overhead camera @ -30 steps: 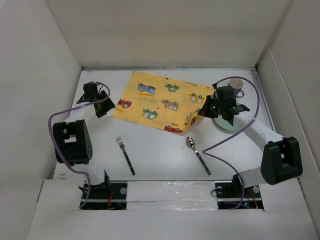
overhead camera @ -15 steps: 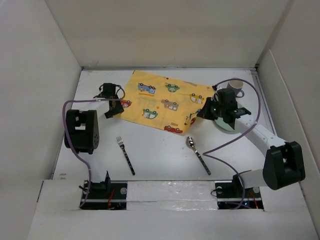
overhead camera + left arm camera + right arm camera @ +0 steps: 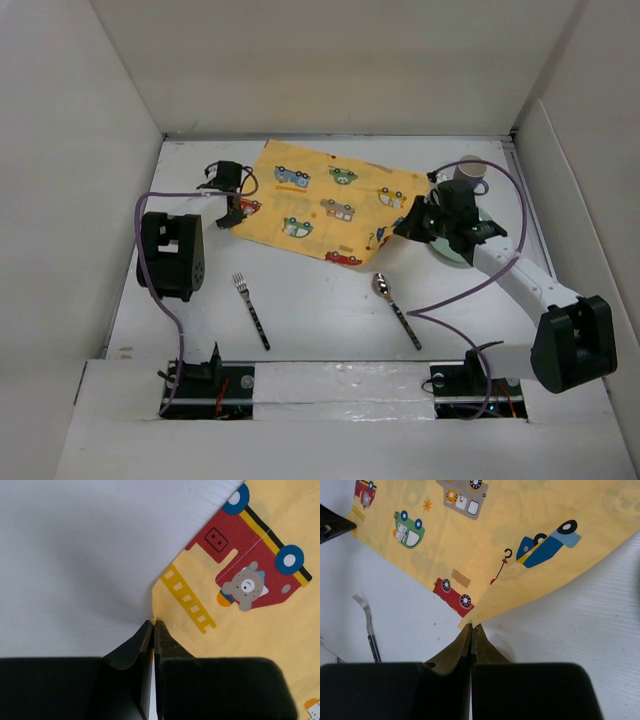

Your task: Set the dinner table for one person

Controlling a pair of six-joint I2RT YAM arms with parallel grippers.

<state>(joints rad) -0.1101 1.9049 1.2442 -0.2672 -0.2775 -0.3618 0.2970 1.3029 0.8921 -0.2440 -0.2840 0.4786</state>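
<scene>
The yellow car-print cloth (image 3: 320,205) lies at the back of the dinner table (image 3: 320,290). My left gripper (image 3: 236,212) is shut on the cloth's near-left corner; in the left wrist view that gripper (image 3: 153,622) pinches the cloth (image 3: 250,605) right at its tip. My right gripper (image 3: 402,228) is shut on the near-right corner, which is lifted and folded over. In the right wrist view this gripper (image 3: 472,626) holds the cloth (image 3: 495,545) by that corner. A fork (image 3: 252,310) and a spoon (image 3: 396,308) lie in front of the cloth.
A pale plate (image 3: 452,250) sits partly under my right arm, and a mug (image 3: 470,172) stands behind it at the back right. White walls surround the table. The fork (image 3: 367,622) also shows in the right wrist view.
My left gripper has moved right to the cloth's near-left corner and shut on it. The right arm has shifted only slightly, still holding its corner.
</scene>
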